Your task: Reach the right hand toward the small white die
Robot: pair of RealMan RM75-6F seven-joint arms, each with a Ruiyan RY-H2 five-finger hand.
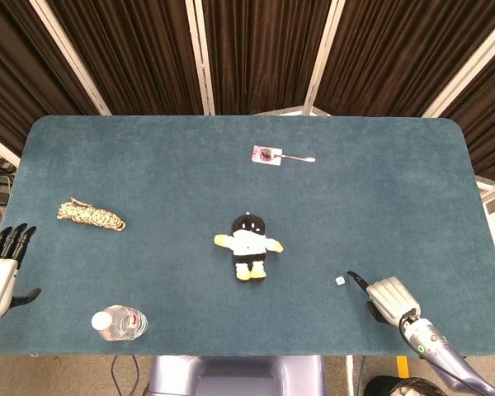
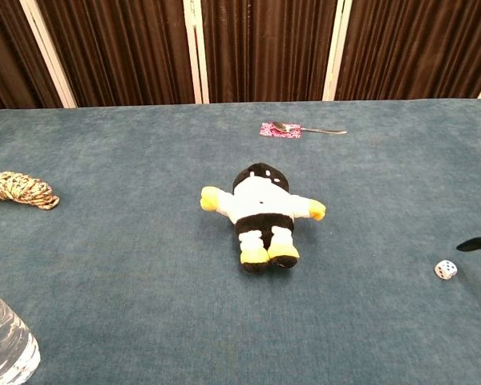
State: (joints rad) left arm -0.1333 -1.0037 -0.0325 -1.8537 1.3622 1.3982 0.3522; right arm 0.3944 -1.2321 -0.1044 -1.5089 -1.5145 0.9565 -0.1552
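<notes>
The small white die [image 1: 340, 280] lies on the blue table [image 1: 148, 173], to the right of the plush's feet; in the chest view the die [image 2: 445, 269] sits near the right edge. My right hand [image 1: 388, 299] hovers low just right of the die, holding nothing. One dark fingertip [image 1: 352, 276] points at the die with a small gap between them. The chest view shows only that fingertip [image 2: 477, 244]. My left hand [image 1: 0, 268] hovers at the table's left edge, fingers spread and empty.
A black, white and yellow plush toy [image 1: 248, 246] lies mid-table. A spoon on a pink card [image 1: 272, 155] is at the back. A coiled rope [image 1: 91, 215] lies at the left and a water bottle [image 1: 120, 322] at the front left.
</notes>
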